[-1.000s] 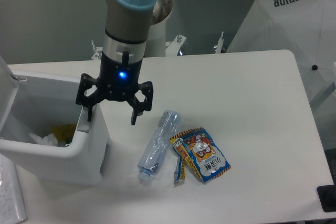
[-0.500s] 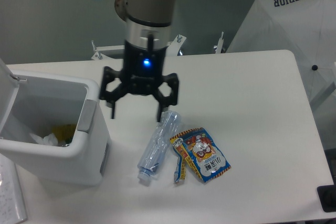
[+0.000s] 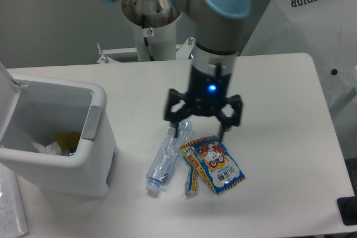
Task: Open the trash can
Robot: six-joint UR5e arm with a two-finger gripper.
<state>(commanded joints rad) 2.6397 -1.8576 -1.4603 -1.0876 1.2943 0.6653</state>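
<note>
Now your tool (image 3: 202, 128) hangs over the middle of the tabletop (image 3: 273, 93), above the top end of the crushed clear bottle (image 3: 166, 155) and the upper edge of the colourful snack packet (image 3: 215, 164), where a second ago it was at the grey push tab of the trash can (image 3: 56, 137). Over that second it has swung rightward, clearing the bin completely; half a second back it was already off the rim and midway across. Its fingers are spread wide with nothing between them, the same open spread as before. The trash can itself sits at the left edge of the tabletop and has not moved, and its flat lid (image 3: 6, 101) stands tipped up and back on the far left side, so you can look straight down into the open box and see crumpled white and yellow scraps at the bottom. Judging from that, the opening is done: the lid is up and holding without any contact from the tool. The bottle and the packet lie just beside each other, untouched, well apart from the bin.
</note>
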